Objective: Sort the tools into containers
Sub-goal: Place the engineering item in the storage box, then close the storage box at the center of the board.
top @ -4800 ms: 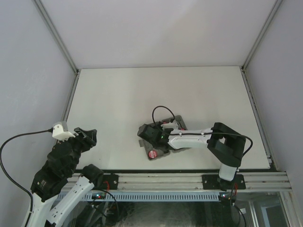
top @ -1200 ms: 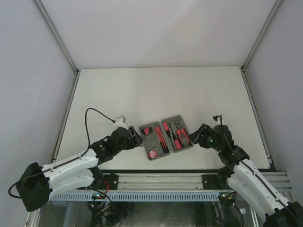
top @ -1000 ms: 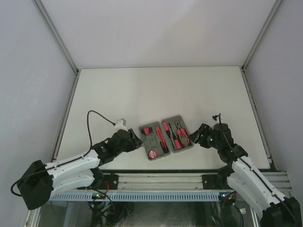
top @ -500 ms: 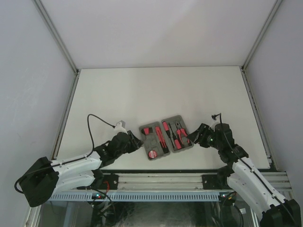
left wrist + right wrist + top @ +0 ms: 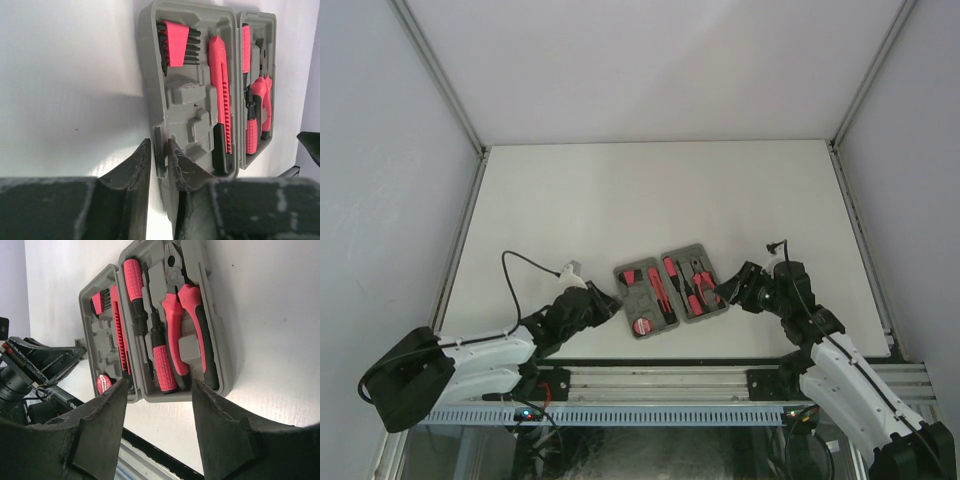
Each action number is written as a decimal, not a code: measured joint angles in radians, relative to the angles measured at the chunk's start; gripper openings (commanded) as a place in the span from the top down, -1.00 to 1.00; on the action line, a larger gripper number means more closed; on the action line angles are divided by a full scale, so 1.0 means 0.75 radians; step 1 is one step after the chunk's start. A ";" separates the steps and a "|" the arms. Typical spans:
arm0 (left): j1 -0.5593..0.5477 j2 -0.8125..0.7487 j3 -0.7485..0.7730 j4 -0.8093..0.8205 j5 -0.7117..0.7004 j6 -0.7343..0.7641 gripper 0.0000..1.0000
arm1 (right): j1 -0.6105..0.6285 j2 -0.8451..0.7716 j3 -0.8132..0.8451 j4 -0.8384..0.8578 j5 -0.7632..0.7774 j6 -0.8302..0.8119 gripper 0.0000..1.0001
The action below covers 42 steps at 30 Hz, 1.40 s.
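Grey tool case (image 5: 185,100) lies open holding pliers (image 5: 187,315) and drivers (image 5: 162,365); left gripper (image 5: 157,145) clamps its rim, right gripper (image 5: 159,385) gapes.

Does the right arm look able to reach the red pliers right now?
Probably yes: the case lies open, the pliers sit uncovered in the half nearest the right gripper, whose jaws stand open.

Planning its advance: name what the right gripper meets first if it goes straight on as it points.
Most likely the grey tool case: the open right gripper aims at the near wall of the half holding the pliers. The gap between them is hard to judge.
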<state>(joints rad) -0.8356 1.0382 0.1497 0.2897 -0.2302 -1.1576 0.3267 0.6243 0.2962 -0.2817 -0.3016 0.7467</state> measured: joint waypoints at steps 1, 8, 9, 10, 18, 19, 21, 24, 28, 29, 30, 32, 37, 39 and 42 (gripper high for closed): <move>0.000 0.002 -0.007 0.019 0.001 -0.004 0.67 | 0.000 -0.001 0.000 0.000 0.000 0.000 -0.08; -0.001 0.002 -0.031 0.081 0.003 -0.023 0.98 | -0.003 0.001 -0.004 0.000 0.008 0.001 -0.18; -0.001 0.002 -0.031 0.081 0.003 -0.023 0.99 | -0.004 0.005 -0.006 0.001 0.014 0.001 -0.22; 0.000 0.002 -0.031 0.081 0.003 -0.023 1.00 | -0.005 0.010 -0.008 0.002 0.018 0.003 -0.26; 0.136 0.060 -0.026 0.145 0.146 0.058 1.00 | -0.055 0.121 -0.013 0.041 0.037 0.000 -0.31; 0.163 0.080 -0.023 0.164 0.178 0.077 1.00 | -0.065 0.152 -0.013 0.058 0.032 -0.002 -0.31; 0.199 0.113 -0.014 0.193 0.229 0.119 1.00 | -0.079 0.228 -0.013 0.099 0.011 -0.007 -0.32; 0.226 0.162 0.015 0.212 0.281 0.175 1.00 | -0.093 0.340 -0.013 0.176 -0.028 -0.013 -0.32; 0.241 0.220 0.039 0.250 0.320 0.222 1.00 | -0.139 0.493 -0.013 0.302 -0.082 -0.014 -0.30; 0.242 0.227 0.040 0.260 0.326 0.232 0.99 | -0.150 0.522 -0.013 0.328 -0.095 -0.015 -0.30; 0.243 0.234 0.040 0.271 0.330 0.240 1.00 | -0.162 0.555 -0.013 0.358 -0.108 -0.016 -0.30; 0.246 0.243 0.040 0.282 0.341 0.254 1.00 | -0.180 0.609 -0.012 0.399 -0.134 -0.021 -0.29; 0.249 0.252 0.041 0.298 0.355 0.287 1.00 | -0.206 0.736 0.013 0.483 -0.205 -0.041 -0.28; 0.251 0.258 0.045 0.301 0.360 0.300 1.00 | -0.210 0.779 0.024 0.516 -0.230 -0.047 -0.27; 0.251 0.270 0.058 0.297 0.367 0.317 1.00 | -0.215 0.827 0.031 0.572 -0.273 -0.061 -0.28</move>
<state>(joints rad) -0.6472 1.2407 0.1932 0.5121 0.0452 -0.9199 0.1658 1.2446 0.3195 0.1474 -0.5064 0.7013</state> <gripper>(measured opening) 0.039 0.639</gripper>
